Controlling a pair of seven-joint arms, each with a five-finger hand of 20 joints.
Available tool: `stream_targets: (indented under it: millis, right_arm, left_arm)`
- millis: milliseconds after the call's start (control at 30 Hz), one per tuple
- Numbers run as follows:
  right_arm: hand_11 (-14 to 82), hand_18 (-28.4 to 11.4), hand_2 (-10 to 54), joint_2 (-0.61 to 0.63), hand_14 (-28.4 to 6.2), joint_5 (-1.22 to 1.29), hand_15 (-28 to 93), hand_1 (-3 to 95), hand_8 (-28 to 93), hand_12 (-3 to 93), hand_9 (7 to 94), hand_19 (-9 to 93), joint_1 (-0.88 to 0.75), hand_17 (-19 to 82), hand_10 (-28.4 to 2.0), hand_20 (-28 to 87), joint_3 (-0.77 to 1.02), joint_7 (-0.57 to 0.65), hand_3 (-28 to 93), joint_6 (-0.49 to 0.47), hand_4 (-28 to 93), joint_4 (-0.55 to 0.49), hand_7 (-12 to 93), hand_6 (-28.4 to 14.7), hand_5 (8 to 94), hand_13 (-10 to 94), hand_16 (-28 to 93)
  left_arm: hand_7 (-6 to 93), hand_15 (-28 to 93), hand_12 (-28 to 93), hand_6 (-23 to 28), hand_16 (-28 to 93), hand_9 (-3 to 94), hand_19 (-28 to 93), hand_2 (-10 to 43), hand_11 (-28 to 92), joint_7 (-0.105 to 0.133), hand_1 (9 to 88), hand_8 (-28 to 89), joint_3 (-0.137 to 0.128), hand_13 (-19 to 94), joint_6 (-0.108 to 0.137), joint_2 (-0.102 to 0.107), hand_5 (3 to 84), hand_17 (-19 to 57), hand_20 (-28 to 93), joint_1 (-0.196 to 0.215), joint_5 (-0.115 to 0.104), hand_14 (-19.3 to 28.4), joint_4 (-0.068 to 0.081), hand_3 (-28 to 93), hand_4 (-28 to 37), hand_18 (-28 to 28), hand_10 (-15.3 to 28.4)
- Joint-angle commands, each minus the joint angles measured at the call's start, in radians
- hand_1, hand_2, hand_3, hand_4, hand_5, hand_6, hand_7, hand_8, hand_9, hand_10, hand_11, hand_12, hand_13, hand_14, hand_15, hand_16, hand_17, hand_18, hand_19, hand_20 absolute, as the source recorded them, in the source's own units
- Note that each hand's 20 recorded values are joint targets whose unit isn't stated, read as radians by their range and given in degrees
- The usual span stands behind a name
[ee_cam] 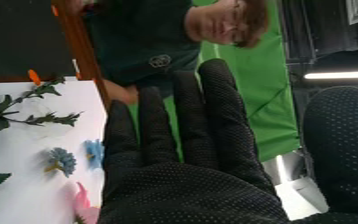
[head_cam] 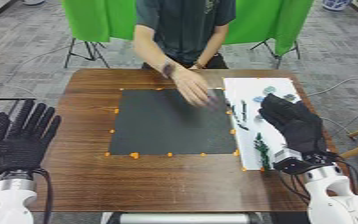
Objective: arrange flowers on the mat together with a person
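Right hand (head_cam: 293, 125) hung wide over the white sheet (head_cam: 242, 87), right, presumably to pick a blue flower (ee_cam: 62, 161) for the black mat (head_cam: 158, 130); left hand (head_cam: 20, 147) half open.

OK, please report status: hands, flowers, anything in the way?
Right hand open near white sheet, left hand half open beside table. Flowers on sheet. Person's hand over mat, possibly in the way.

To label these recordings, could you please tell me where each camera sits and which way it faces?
Head view: on the robot's head, facing forward and down at the table; left hand, right hand and person's hand show.
Right wrist view: on the right wrist, looking past the right hand toward the person.
Shared: right hand, person, mat, white sheet, flowers, green cloth.
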Motion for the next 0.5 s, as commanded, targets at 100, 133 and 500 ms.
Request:
stream_targets:
  millis: [100,133,500]
  right_arm:
    - [5.2,-8.3,9.8,-0.005,-9.4,-0.010,11,16.3,-13,5.8,46.7,6,-0.010,17,-11.2,9,-0.002,-0.006,73,0.004,-23,-0.008,11,-3.6,53.8,31,-1]
    - [5.3,-8.3,9.8,-0.006,-9.5,-0.011,11,16.4,-13,5.8,46.6,6,-0.011,17,-11.2,9,-0.002,-0.003,73,0.002,-23,-0.009,11,-3.7,53.8,31,-1]
    - [5.2,-7.9,10.5,-0.002,-9.5,-0.006,12,17.0,-13,5.7,46.6,5,-0.005,17,-11.4,9,-0.014,0.001,73,0.010,-23,-0.008,11,-3.9,54.0,31,-2]
  left_arm:
    - [5.2,20,4,6.4,-9,39.3,28,11.4,12,-0.017,26.0,-9,0.006,26,-0.001,-0.006,42.0,-3.0,8,0.001,-0.002,11.5,0.003,71,-28.3,10.4,11.7]
    - [5.2,20,4,6.4,-9,39.3,28,11.4,12,-0.017,26.0,-9,0.005,26,0.000,-0.005,42.0,-3.0,8,0.004,-0.002,11.5,0.002,70,-28.3,10.4,11.7]
    - [5.5,21,4,6.4,-9,39.4,28,11.5,12,-0.010,26.2,-9,0.008,27,0.008,-0.010,42.2,-3.1,8,0.006,-0.024,11.9,0.004,70,-28.3,10.6,11.9]
